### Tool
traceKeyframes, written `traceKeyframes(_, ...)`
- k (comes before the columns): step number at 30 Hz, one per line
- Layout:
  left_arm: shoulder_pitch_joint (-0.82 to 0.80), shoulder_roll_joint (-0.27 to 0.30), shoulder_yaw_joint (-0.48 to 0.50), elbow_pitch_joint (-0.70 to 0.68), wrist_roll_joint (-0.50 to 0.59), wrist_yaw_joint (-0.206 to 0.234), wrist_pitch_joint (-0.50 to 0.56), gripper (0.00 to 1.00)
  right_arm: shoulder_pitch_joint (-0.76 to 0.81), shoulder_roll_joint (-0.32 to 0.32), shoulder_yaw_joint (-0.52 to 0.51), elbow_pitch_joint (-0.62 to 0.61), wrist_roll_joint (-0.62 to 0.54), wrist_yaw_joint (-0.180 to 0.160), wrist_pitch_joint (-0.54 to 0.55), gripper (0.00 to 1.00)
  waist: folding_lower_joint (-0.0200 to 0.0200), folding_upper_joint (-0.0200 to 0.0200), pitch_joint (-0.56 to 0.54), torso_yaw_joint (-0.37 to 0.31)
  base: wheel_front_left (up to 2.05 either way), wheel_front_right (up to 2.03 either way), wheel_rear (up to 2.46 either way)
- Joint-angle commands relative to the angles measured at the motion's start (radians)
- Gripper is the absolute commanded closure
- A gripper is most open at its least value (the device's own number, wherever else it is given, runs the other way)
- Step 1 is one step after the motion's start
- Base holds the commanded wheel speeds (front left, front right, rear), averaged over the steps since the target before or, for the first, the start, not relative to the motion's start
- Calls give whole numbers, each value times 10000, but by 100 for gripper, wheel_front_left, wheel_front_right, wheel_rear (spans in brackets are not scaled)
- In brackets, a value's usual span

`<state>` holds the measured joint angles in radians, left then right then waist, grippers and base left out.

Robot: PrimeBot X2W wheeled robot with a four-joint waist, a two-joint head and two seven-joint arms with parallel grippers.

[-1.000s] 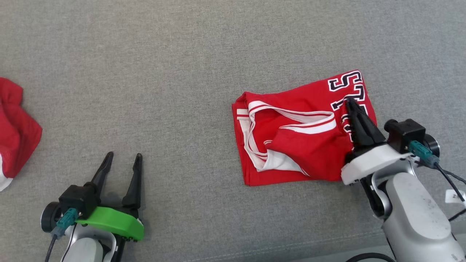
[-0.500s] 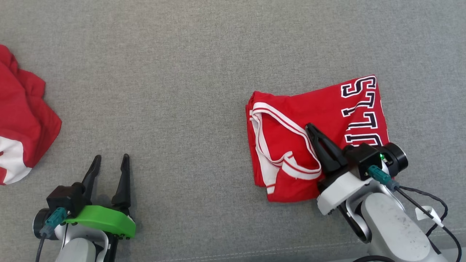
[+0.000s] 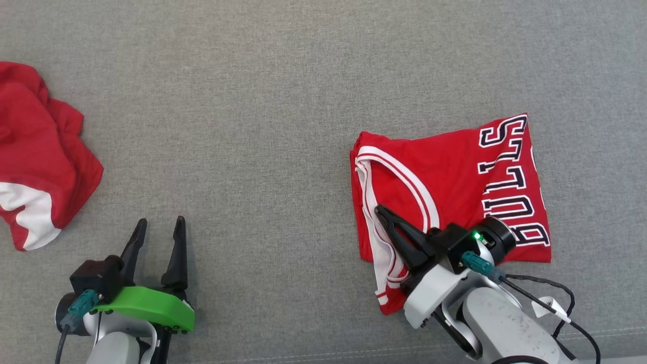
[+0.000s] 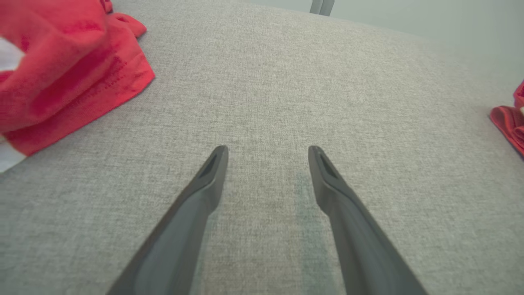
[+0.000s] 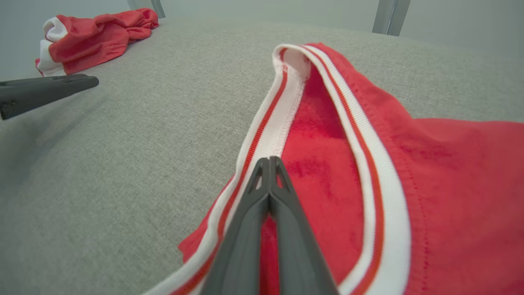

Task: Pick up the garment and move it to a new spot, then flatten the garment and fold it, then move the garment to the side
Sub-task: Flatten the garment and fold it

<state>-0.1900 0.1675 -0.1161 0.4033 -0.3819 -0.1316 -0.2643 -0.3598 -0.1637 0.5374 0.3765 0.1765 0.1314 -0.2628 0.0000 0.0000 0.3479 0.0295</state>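
Grey woven-fabric table [image 3: 252,101]. The garment [image 3: 455,172], a red knit folded into a rectangle with white ribbed trim [image 3: 404,174], lies toward the near right edge. Crumpled red cloth [image 3: 40,151] sits at the left edge. Over the trim, the right hand [image 3: 380,210] has its fingers pressed together. Above bare weave, the left hand [image 3: 161,220] has its fingers apart.

The red basketball jersey [image 3: 445,177] with white-and-red striped trim and black-and-white lettering lies folded into a rough rectangle, flat on the grey fabric surface [image 3: 252,101], right of centre.
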Motion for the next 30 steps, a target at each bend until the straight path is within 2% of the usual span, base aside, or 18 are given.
traceKeyframes(1, 110, -59, 93, 19, -70, 17, 5, 0, -108, 47, 36, 2, 142, -14, -24, 100, 0, 0, -122, 22, 0, 0, 0)
traceKeyframes(5, 275, -154, 271, -53, -144, 17, 5, 0, 49, 69, -351, -351, 424, -14, -25, 100, 0, 0, -376, 15, 0, 0, 0)
traceKeyframes(6, 330, -192, 329, -127, -160, 17, 5, 0, 145, 59, -563, -617, 511, -14, -26, 67, 0, 0, -473, 13, 0, 0, 0)
traceKeyframes(7, 392, -218, 430, -229, -158, 17, 5, 0, 206, 41, -817, -992, 591, -14, -26, 24, 0, 0, -569, -6, 0, 0, 0)
traceKeyframes(8, 476, -248, 532, -330, -159, 17, 5, 0, 330, -46, -1082, -1311, 648, -14, -25, 0, 0, 0, -663, -34, 0, 0, 0)
traceKeyframes(13, 952, -550, 1064, -1071, 0, 17, 5, 0, 1040, -623, -2669, -3398, 258, -16, -23, 0, 0, 0, -1167, -261, 0, 0, 0)
traceKeyframes(17, 1366, -780, 1261, -1473, 157, 17, 5, 0, 1941, -616, -4335, -4359, 201, -14, -23, 0, 0, 0, -1587, -480, 0, 0, 0)
traceKeyframes(22, 1805, -953, 1477, -1642, 368, 17, 5, 0, 2968, -515, -5536, -3900, -8, -11, -25, 0, 0, 0, -2110, -711, 0, 0, 0)
traceKeyframes(30, 2467, -1087, 1683, -1681, 574, 17, 5, 0, 4155, -188, -6203, -2376, -210, -14, -25, 0, 0, 0, -2756, -791, 0, 0, 0)
